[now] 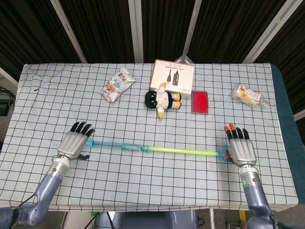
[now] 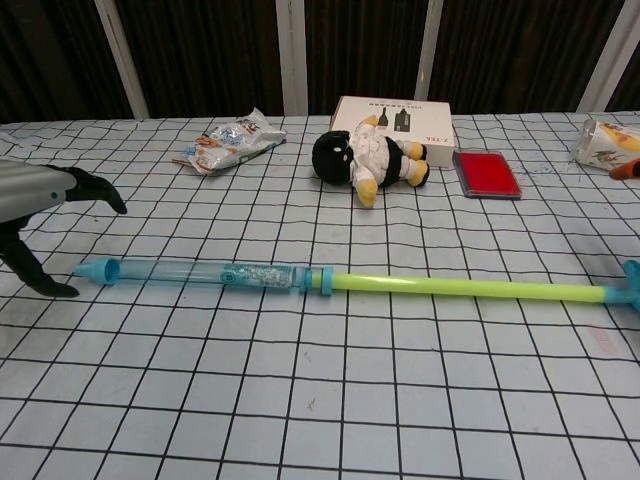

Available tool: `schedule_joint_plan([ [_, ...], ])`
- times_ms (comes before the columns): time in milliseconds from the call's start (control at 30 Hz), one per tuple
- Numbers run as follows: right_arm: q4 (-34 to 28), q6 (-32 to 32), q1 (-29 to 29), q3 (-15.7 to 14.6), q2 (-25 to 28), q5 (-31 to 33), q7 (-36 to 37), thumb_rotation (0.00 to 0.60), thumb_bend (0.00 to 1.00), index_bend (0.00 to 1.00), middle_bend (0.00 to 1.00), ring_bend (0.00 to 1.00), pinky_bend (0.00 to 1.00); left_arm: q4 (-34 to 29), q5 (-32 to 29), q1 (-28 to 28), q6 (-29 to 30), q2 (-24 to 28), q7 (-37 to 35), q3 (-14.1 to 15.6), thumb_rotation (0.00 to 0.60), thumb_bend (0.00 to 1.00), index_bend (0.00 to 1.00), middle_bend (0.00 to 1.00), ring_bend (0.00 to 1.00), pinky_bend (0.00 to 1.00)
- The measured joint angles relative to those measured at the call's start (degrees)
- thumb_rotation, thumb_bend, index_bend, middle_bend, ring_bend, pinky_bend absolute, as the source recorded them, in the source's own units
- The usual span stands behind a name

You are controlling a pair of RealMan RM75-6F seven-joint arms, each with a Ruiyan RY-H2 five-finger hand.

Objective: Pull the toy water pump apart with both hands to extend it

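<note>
Fingers spread, my left hand (image 1: 74,142) and right hand (image 1: 242,149) hold nothing; the extended clear-blue toy water pump with yellow-green rod (image 1: 152,149) lies between them, across the middle of the table. Chest view crops both hands.

In the chest view the left hand (image 2: 40,215) is cut by the left edge, and the right hand (image 2: 626,168) shows only an orange fingertip beyond the toy water pump (image 2: 350,282), whose far handle end is clipped. Print on the snack packets is too small to read.
</note>
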Motion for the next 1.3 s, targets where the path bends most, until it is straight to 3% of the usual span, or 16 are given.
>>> schedule_joint_plan([
  [200,-0.65,0.54,-0.36,0.21,1.20,1.22,0.04,0.600,0.47,0.00,0.00,0.00,0.00,-1.52,0.49,0.92,0.29,1.54,-1.84,0.31,0.600,0.17,0.17,0.05,0.00,0.00],
  [300,-0.93,0.66,-0.82,-0.16,1.85,0.00,0.90,0.600,0.30,0.00,0.00,0.00,0.00,-2.79,1.75,1.91,1.01,2.67,-3.98,0.51,0.600,0.17,0.16,0.04,0.00,0.00],
  [400,-1.27,1.11,-1.72,-0.85,2.64,-2.29,2.55,0.600,0.22,0.00,0.00,0.00,0.00,-4.28,4.08,3.51,2.41,4.04,-6.97,1.01,0.600,0.17,0.13,0.02,0.00,0.00],
  [733,-1.61,6.53,-7.88,-5.41,6.45,-15.73,11.50,0.600,0.20,0.00,0.00,0.00,0.00,-8.40,17.61,11.78,11.30,10.09,-14.96,6.91,0.600,0.16,0.02,0.00,0.00,0.00],
  [1000,5.02,19.06,-15.79,-9.53,8.03,-29.86,21.96,0.600,0.20,0.00,0.00,0.00,0.00,-2.78,32.72,21.49,26.04,13.16,-25.06,12.34,0.600,0.16,0.01,0.00,0.00,0.00],
  [1167,10.56,25.74,-20.92,-10.52,8.57,-33.60,28.84,0.600,0.20,0.00,0.00,0.00,0.00,2.30,35.18,26.60,33.36,14.47,-33.18,13.27,0.600,0.16,0.01,0.00,0.00,0.00],
  [1300,12.40,27.20,-22.37,-10.45,8.79,-34.97,32.68,0.600,0.20,0.00,0.00,0.00,0.00,6.18,34.66,29.37,34.34,15.07,-35.28,13.29,0.600,0.16,0.01,0.00,0.00,0.00],
])
